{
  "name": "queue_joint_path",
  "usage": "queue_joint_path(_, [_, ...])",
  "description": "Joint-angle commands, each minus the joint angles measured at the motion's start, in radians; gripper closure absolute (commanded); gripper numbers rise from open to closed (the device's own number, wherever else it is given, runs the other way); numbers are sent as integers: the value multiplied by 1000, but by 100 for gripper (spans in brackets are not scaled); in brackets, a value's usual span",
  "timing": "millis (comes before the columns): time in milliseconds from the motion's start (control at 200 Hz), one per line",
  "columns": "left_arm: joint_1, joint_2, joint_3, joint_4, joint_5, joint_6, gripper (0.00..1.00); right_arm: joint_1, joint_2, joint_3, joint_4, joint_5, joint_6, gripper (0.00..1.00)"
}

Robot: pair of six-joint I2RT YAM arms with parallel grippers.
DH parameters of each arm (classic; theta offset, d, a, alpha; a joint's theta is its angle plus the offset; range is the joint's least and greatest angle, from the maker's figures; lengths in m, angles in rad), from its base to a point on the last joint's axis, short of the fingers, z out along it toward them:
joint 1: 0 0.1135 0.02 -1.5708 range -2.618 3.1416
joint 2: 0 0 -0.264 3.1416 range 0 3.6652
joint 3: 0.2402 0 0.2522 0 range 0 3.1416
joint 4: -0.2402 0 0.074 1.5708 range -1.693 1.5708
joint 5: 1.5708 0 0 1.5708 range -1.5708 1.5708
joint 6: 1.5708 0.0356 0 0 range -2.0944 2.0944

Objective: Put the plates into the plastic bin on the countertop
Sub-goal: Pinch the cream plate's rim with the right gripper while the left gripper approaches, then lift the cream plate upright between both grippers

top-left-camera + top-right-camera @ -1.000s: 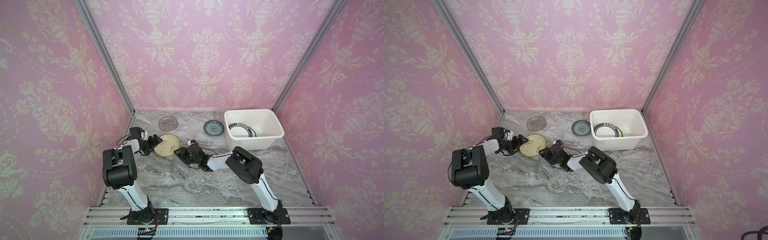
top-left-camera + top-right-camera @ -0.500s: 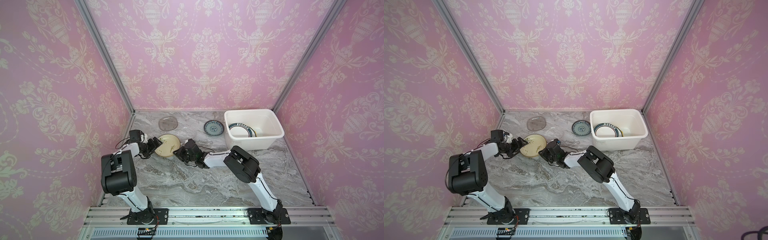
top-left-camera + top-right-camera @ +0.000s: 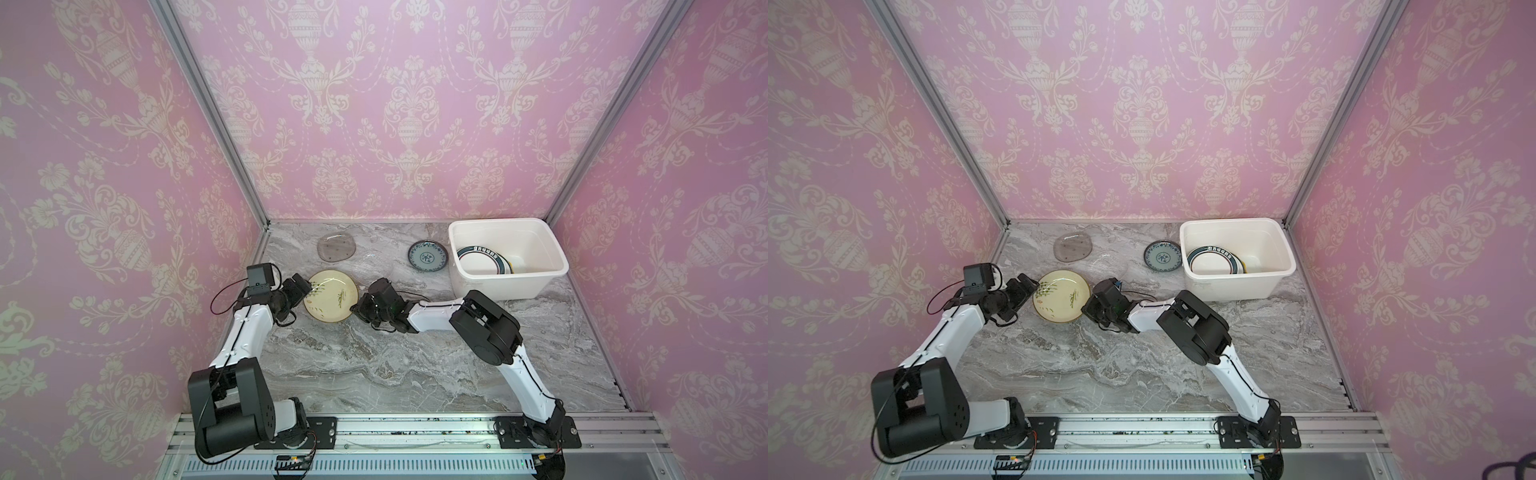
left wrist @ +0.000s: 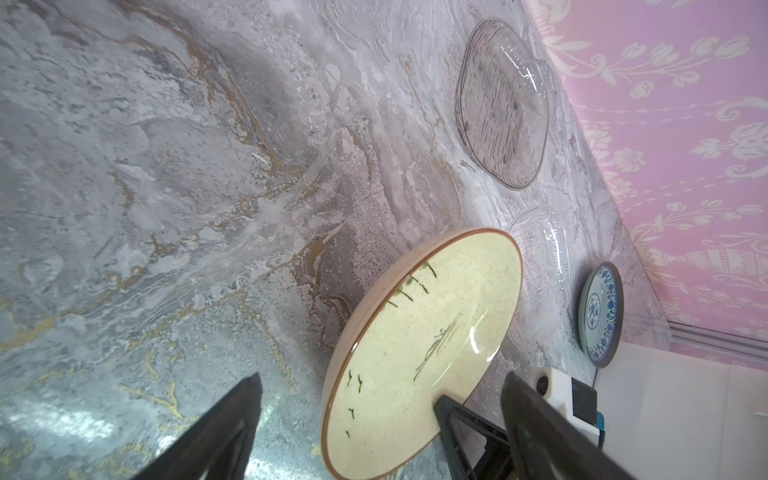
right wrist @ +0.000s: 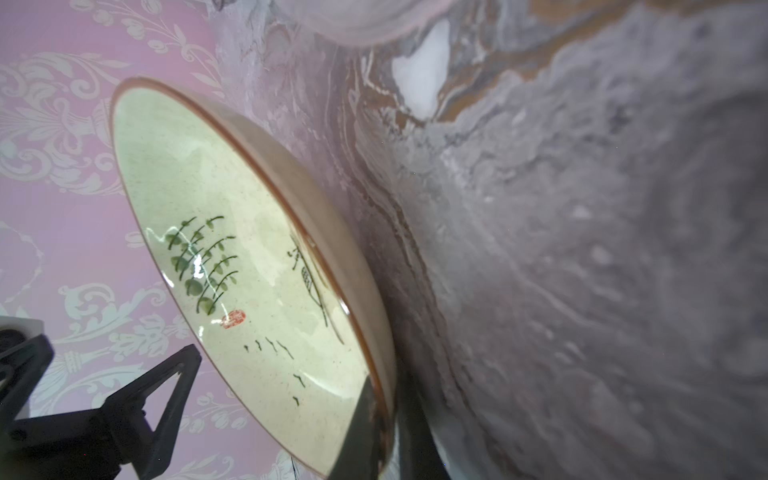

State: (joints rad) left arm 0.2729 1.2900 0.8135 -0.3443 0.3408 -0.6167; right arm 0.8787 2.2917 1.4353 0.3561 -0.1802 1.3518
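Cream sprigged plate (image 3: 331, 296), centre-left in both top views, sat tilted on tabletop (image 3: 374, 365); right jaws gripped its rim, left jaws stood open alongside.

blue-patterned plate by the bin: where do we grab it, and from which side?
Pinch the rim of the blue-patterned plate at its near edge, coming in from the robot's side. It lies flat on the countertop, so only the shallow rim offers a pinch. The plastic bin crowds one side and the clear glass plate lies on the other.
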Motion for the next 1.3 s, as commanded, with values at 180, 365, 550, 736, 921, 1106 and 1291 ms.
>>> queue_joint_path(180, [6,-166,-5,-125,-35,63,8,17,-126,-21,-127,-27,-94,100])
queue_joint_path(365, [-5,-258,-4,-186,21,59,8,16,-260,-84,-209,-26,-164,100])
queue_joint_path(550, [-106,-284,24,-238,29,43,8,5,-392,-137,-349,-22,-216,100])
queue_joint_path(736, [-212,-313,33,-203,40,-16,7,-17,-527,-180,-483,-4,-266,100])
queue_joint_path(921, [-308,-309,104,-270,87,20,7,-65,-670,-219,-605,-9,-312,100])
queue_joint_path(1106, [-394,-300,166,-398,100,88,8,-115,-796,-228,-697,-32,-375,100])
queue_joint_path(1291, [-504,-256,184,-392,154,92,14,-145,-876,-233,-732,-55,-397,100])
